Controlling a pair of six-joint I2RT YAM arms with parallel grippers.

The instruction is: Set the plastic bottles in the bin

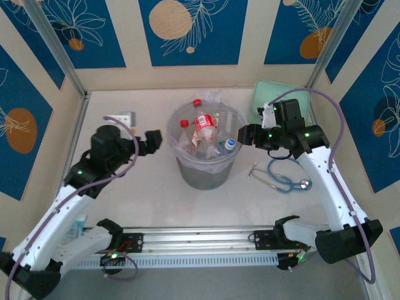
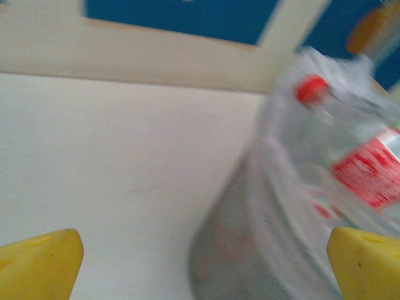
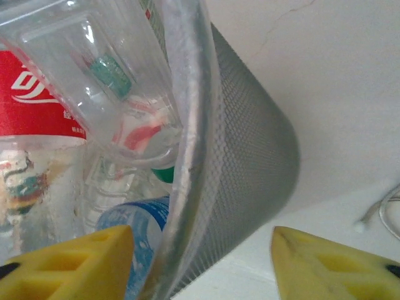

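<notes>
Top view: the bin (image 1: 201, 176) stands mid-frame on the table (image 1: 137, 187), with bottles (image 1: 204, 128) piled inside, red caps uppermost. The left gripper (image 1: 154, 140) hovers just left of the rim and the right gripper (image 1: 244, 134) is at its right edge. A stethoscope (image 1: 282, 179) lies at right, with a green case (image 1: 265, 97) above it.

Left wrist view: pads (image 2: 39, 262) sit in the bottom corners, jaws wide and empty. The bin (image 2: 244, 244) fills the right side, blurred.

Right wrist view: pads (image 3: 70, 265) are apart and hold nothing. The bin's mesh wall (image 3: 250, 156) runs down the centre, with bottles (image 3: 37, 94) at left.
</notes>
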